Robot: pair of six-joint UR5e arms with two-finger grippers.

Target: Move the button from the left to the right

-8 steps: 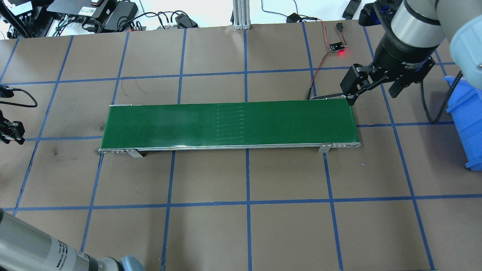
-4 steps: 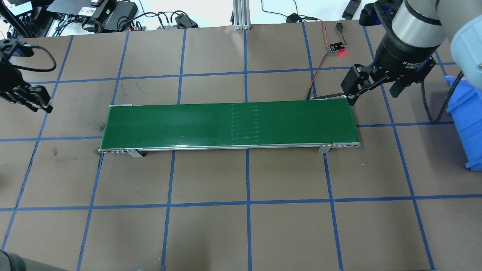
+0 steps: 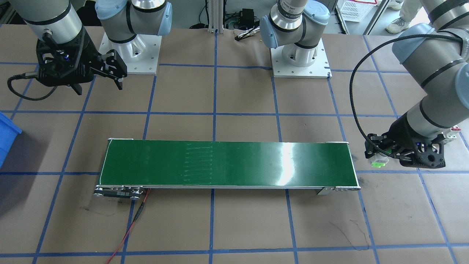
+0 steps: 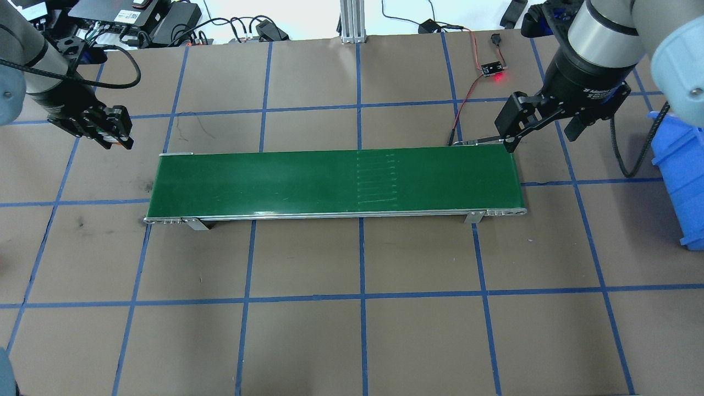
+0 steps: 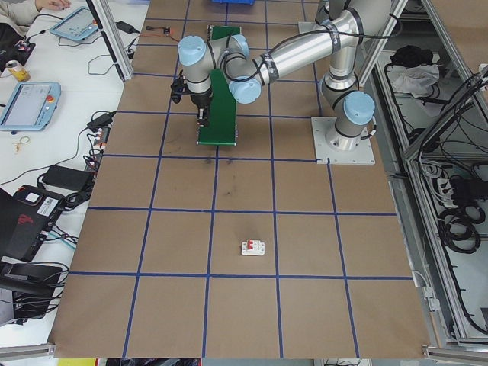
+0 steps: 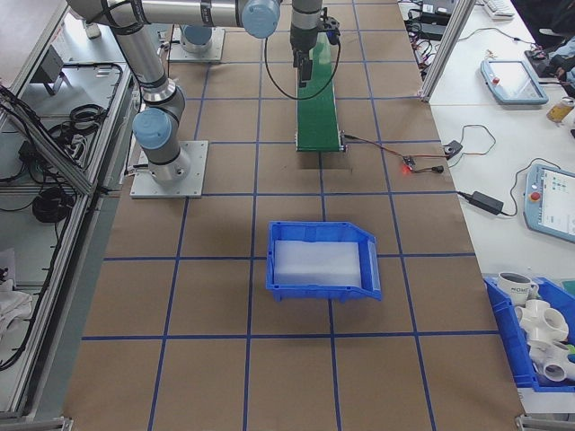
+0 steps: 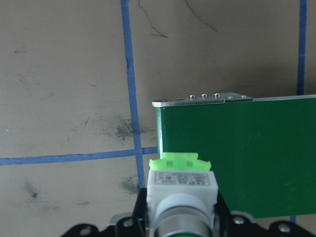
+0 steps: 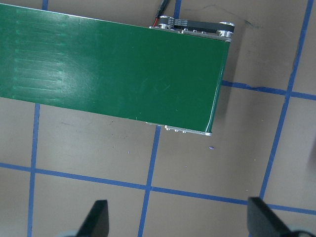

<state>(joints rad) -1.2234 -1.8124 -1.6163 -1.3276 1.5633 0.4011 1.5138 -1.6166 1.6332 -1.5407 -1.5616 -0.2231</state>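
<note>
The button (image 7: 181, 183), with a white-grey body, a light green base and a round cap, is held between the fingers of my left gripper (image 7: 181, 202). In the front-facing view the same button (image 3: 379, 161) hangs in the left gripper (image 3: 379, 157) just off the right end of the green conveyor belt (image 3: 227, 163), above the table. Seen from overhead, the left gripper (image 4: 116, 135) is beside the belt's (image 4: 330, 181) far left corner, and the button is hidden there. My right gripper (image 4: 542, 137) hovers open and empty at the belt's far right corner, its fingers (image 8: 98, 219) spread wide.
A blue bin (image 4: 682, 176) stands on the table to the right of the belt. A small board with a red light (image 4: 493, 69) and its wires lie behind the belt's right end. A white breaker with a red lever (image 5: 253, 247) lies on the table far to the left.
My left arm has swung in from the table's left edge toward the belt's far left corner. The faint marks on the belt have shifted right. The right gripper stayed almost in place.
</note>
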